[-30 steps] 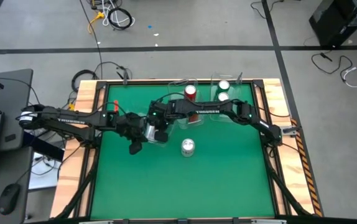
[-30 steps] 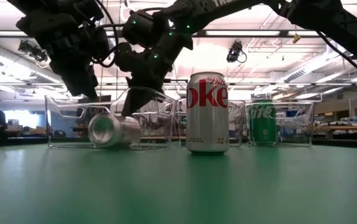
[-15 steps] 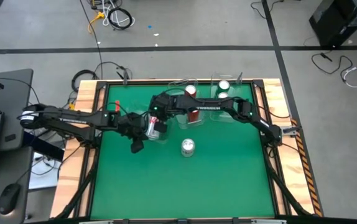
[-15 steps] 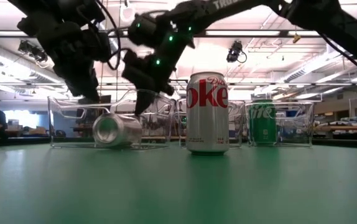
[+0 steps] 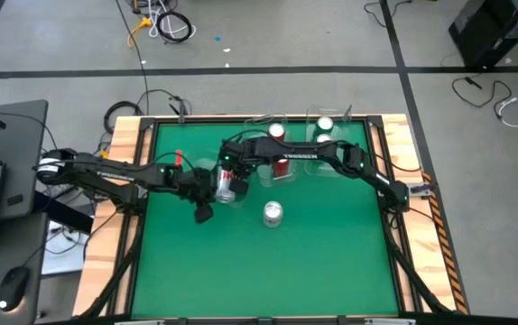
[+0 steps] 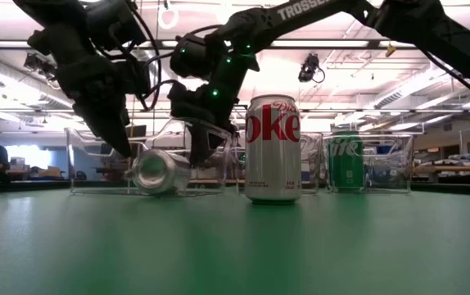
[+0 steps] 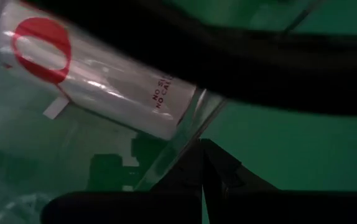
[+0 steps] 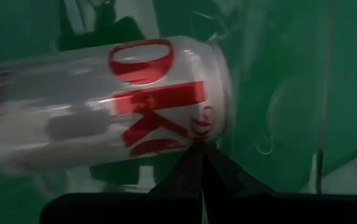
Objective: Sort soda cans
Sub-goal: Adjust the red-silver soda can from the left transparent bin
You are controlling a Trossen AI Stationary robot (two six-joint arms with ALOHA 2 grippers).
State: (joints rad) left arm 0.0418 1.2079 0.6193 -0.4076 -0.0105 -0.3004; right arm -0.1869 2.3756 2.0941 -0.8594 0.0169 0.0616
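Silver can (image 6: 160,171) lies tipped in clear bin (image 6: 88,164); both grippers beside it.

"diet coke" lettering on upright silver can (image 6: 273,147), "sprite" on green can (image 6: 346,161), "trossen" on right arm (image 6: 300,10), "no su… no cal…" on tipped can (image 7: 97,68)

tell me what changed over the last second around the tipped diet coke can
The right gripper swung down from above the left bin to beside the tipped silver can, and the left gripper dropped to its other side. The can rolled slightly toward the upright Diet Coke can. Neither gripper visibly holds it. The upright can, the green can and the other clear bins stayed put, while the left bin shifted slightly right.
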